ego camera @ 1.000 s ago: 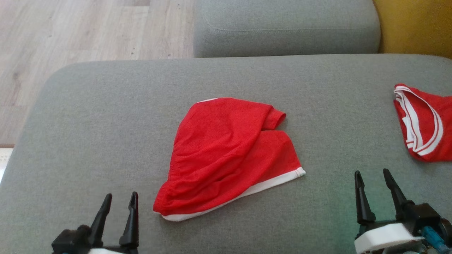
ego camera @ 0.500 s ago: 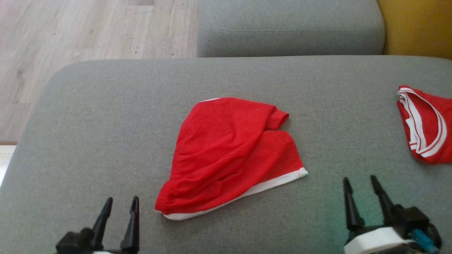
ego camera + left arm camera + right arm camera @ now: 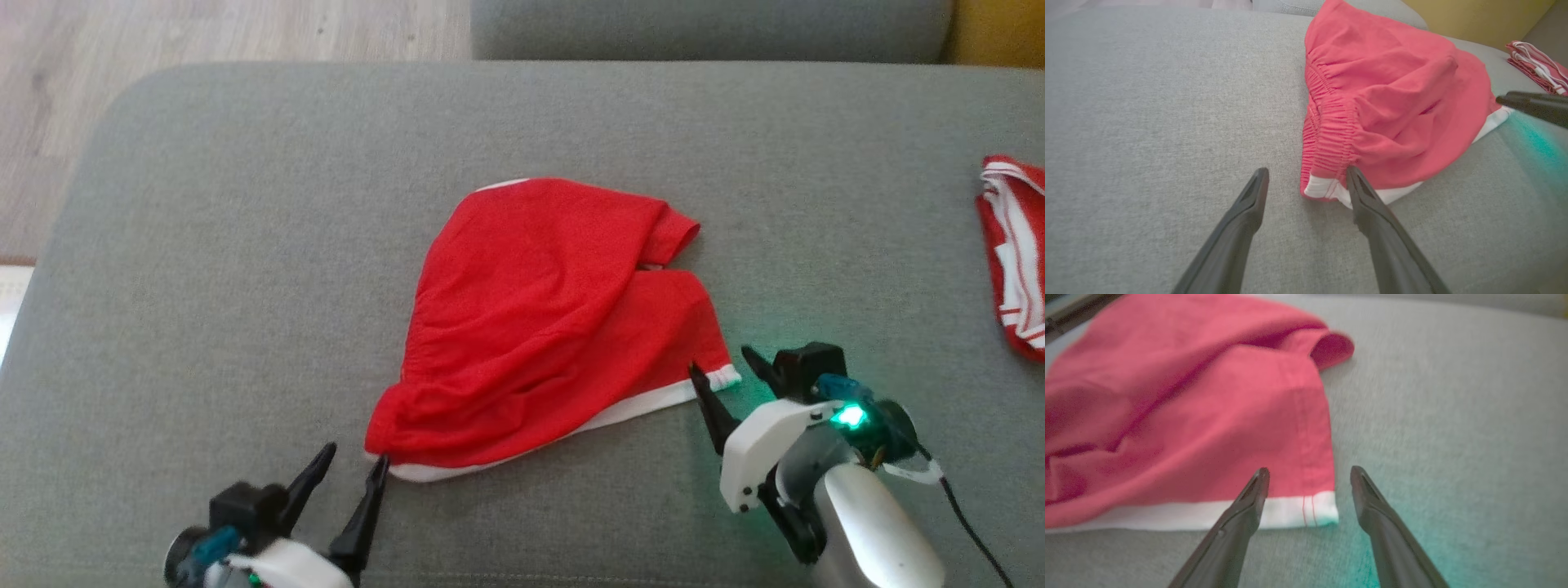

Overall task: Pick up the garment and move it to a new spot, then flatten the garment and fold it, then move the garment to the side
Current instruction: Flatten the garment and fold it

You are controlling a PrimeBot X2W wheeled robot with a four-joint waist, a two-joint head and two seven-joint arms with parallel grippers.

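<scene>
While spread wide and empty, straddle the garment's (image 3: 539,318) white hem: left gripper (image 3: 357,454) one corner, right gripper (image 3: 720,359) the other.

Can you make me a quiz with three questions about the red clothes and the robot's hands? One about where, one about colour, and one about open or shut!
1. Where is the right gripper?
A) at the far edge of the red garment
B) at its near right corner
C) on its middle

2. What colour is the band along the garment's near edge?
A) white
B) blue
C) yellow

3. How do the left gripper and the right gripper stand?
A) both shut on cloth
B) one open, one shut
C) both open, holding nothing

Answers:
1 B: in the right wrist view that corner lies between its fingers.
2 A: the trim looks white in every view.
3 C: both pairs of fingers are spread, with no cloth pinched.
</scene>
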